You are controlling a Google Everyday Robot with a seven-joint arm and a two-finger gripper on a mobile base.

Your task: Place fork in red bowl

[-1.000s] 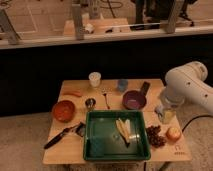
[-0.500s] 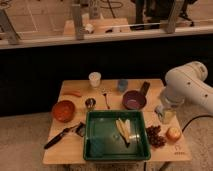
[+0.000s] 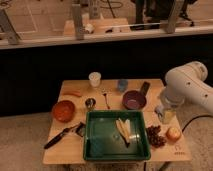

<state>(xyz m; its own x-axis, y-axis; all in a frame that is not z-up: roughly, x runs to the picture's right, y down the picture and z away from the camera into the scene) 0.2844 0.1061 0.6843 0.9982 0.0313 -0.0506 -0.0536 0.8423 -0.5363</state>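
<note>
A wooden worktop stands before a dark wall, set with tableware and food. The robot's white arm bends in from the right, over the worktop's right edge. A green tray fills the near middle of the worktop, with a pale yellow item lying inside it. A purple bowl sits behind the tray's right corner. The red bowl sits left of the tray, near the left edge. The gripper hangs well above the worktop at the right side, between the purple bowl and a round orange fruit; its fingers are spread and hold nothing. A dark cluster of grapes lies just right of the tray. A black-handled utensil lies aslant at the tray's left, in front of the red bowl. A white cup and a blue cup stand along the far edge. A metal cup stands just behind the tray. The fork lies flat on the worktop between the metal cup and the purple bowl, well apart from the red bowl and the gripper.
</note>
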